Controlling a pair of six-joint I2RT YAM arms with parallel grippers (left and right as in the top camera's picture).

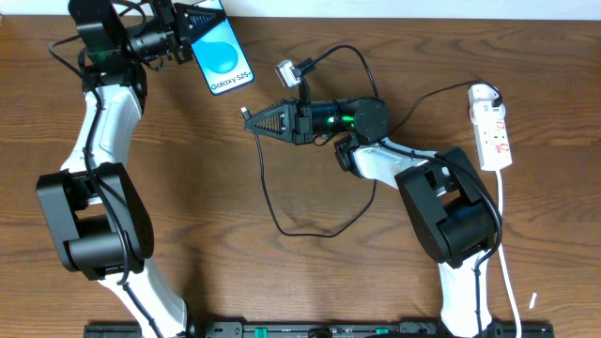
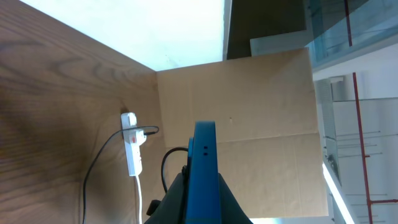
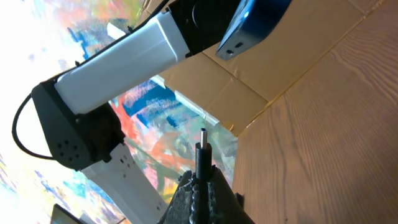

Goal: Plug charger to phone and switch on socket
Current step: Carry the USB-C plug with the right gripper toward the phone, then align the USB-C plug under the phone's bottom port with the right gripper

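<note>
The phone (image 1: 223,53), blue screen with "Galaxy S25+" text, is held off the table at the back by my left gripper (image 1: 192,26), which is shut on it. It shows edge-on in the left wrist view (image 2: 204,165) and from below, port end showing, in the right wrist view (image 3: 252,22). My right gripper (image 1: 258,120) is shut on the charger plug (image 1: 245,111), whose tip (image 3: 202,146) points toward the phone but is apart from it. The black cable (image 1: 282,221) loops over the table. The white socket strip (image 1: 492,127) lies at the right, also in the left wrist view (image 2: 132,149).
A small white camera is mounted on the right gripper. The thick white cord (image 1: 504,239) runs from the strip to the front edge. A cardboard wall (image 2: 249,106) stands beyond the table.
</note>
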